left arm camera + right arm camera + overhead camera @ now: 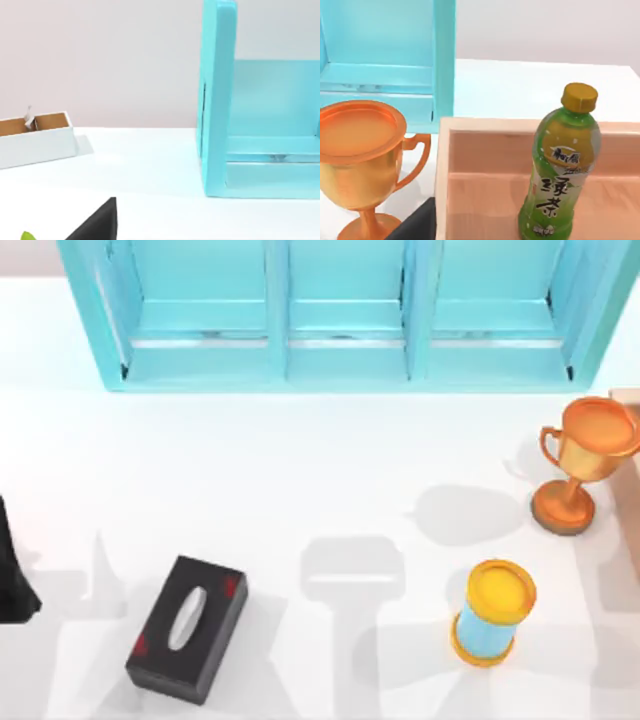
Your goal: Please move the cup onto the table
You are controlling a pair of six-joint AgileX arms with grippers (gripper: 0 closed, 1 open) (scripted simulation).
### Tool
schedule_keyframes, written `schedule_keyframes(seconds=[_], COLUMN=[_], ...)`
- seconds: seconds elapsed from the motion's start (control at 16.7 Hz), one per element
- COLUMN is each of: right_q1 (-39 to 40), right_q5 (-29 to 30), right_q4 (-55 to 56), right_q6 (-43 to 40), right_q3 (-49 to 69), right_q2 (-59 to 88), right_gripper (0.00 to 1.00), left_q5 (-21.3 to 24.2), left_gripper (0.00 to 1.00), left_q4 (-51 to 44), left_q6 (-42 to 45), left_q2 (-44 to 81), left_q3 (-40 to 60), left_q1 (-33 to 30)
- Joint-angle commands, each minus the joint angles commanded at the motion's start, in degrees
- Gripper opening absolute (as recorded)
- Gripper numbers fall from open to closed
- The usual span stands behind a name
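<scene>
One trophy cup [360,150]: upright on the white table [300,470], just beside the wooden tray [470,150].
Right gripper [417,225]: probably the dark tip near the cup's base; whether it is clenched or released, cannot tell.
Left arm [10,570]: parked at the table's left edge.

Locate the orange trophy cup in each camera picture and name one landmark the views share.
Top view: the trophy cup stands upright on the white table near its right edge.
Left wrist view: not in it.
Right wrist view: the cup stands beside a wooden tray.
Shared landmark: the turquoise cabinet.
</scene>
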Motion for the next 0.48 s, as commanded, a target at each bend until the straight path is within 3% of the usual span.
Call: schedule_keyframes(seconds=[0.48], right_q1=[-11.0], right_q5=[0.0], right_q4=[-33.2], right_q6=[-10.7], right_q3=[34.4], right_q2=[41.9], right_gripper=[1.0], left_q5=[0.0], left_gripper=[1.0], left_q4=[0.0], left_q6=[0.0], left_q2=[0.0], left_q3=[0.0], left_q1=[0.0])
